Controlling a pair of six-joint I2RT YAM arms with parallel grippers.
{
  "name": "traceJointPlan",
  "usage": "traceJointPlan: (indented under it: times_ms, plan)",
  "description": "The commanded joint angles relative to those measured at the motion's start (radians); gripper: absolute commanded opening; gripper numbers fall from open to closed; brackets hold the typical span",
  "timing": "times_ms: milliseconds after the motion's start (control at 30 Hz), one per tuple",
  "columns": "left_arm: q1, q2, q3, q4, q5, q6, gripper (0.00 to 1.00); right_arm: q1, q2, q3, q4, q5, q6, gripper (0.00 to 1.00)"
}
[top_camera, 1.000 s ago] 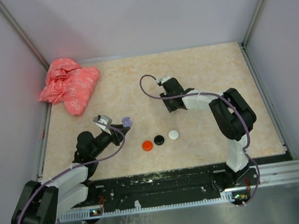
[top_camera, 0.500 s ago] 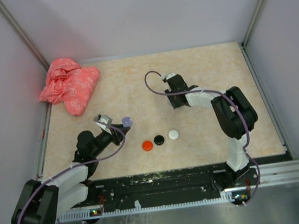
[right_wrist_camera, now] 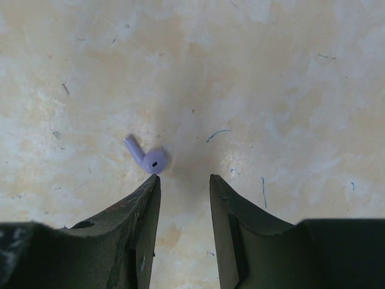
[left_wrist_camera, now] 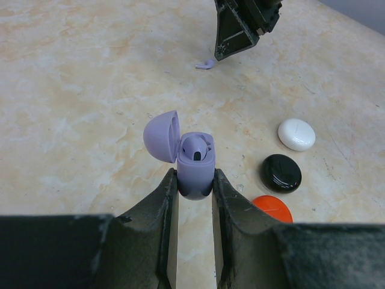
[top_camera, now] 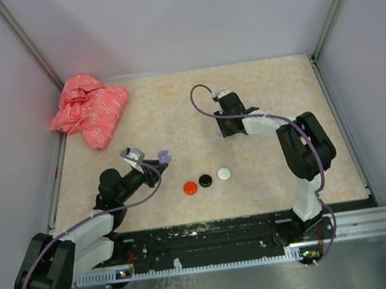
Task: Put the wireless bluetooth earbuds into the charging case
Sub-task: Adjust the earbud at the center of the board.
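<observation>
Top camera, high at the near edge, overlooks the whole table [top_camera: 278, 92]; left wrist looks obliquely forward, right straight down, close on the lilac earbud [right_wrist_camera: 150, 159].

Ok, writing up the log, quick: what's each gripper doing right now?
Left gripper: closed on the lilac case.
Right gripper: open, empty; lilac earbud lies just ahead.

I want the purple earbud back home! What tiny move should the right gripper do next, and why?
Probably nudge the right gripper sideways, then down over the purple earbud: its open, empty jaws hang just beside the earbud, which lies loose on the table.
</observation>
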Motion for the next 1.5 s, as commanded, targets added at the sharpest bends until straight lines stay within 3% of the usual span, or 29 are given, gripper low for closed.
traceJointPlan:
  times_ms: [0,467,1100,1467]
  plan:
    - [0.008,-0.013,0.017,0.022,0.021,-0.004,0.00,0.002,-0.071,0.008,-0.024,-0.050,0.028,0.39]
    - [0.008,-0.022,0.019,0.012,0.019,0.000,0.00,0.021,-0.016,0.017,-0.022,-0.035,0.031,0.39]
    - [0.010,-0.011,0.024,0.002,0.013,0.011,0.00,0.001,0.124,0.164,0.001,0.053,0.010,0.38]
    - [0.012,-0.004,0.024,0.010,0.021,0.004,0.00,0.001,0.047,0.191,-0.041,-0.036,0.027,0.38]
